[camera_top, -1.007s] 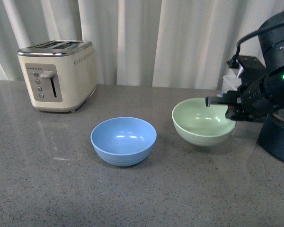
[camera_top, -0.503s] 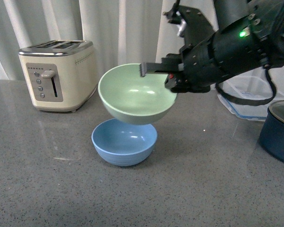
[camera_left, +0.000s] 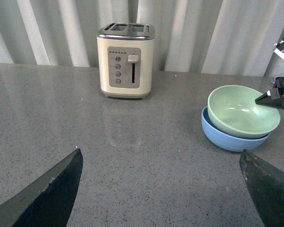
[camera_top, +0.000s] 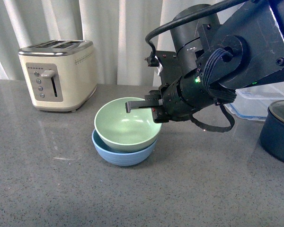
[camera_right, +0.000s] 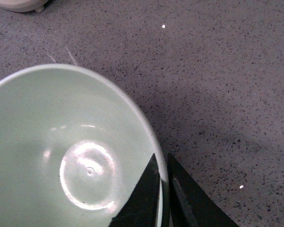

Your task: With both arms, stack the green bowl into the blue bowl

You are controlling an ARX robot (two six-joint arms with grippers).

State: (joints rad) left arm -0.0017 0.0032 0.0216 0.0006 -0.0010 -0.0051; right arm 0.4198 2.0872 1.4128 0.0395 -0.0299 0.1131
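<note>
The pale green bowl [camera_top: 125, 126] sits tilted inside the light blue bowl [camera_top: 120, 154] at the middle of the grey counter. My right gripper [camera_top: 143, 108] is shut on the green bowl's right rim, one finger inside and one outside. In the right wrist view the rim [camera_right: 154, 142] runs between the two black fingers of the gripper [camera_right: 162, 163]. In the left wrist view both bowls, green [camera_left: 242, 110] and blue [camera_left: 227, 138], lie far off at one side. My left gripper [camera_left: 161, 189] is open and empty over bare counter, out of the front view.
A cream toaster [camera_top: 57, 74] stands at the back left. A dark navy pot [camera_top: 280, 132] is at the right edge, with a clear plastic container [camera_top: 255, 101] behind it. White curtains hang behind the counter.
My right arm carried the green bowl from the right side, lifted it over the blue bowl, then lowered it into the blue bowl.
</note>
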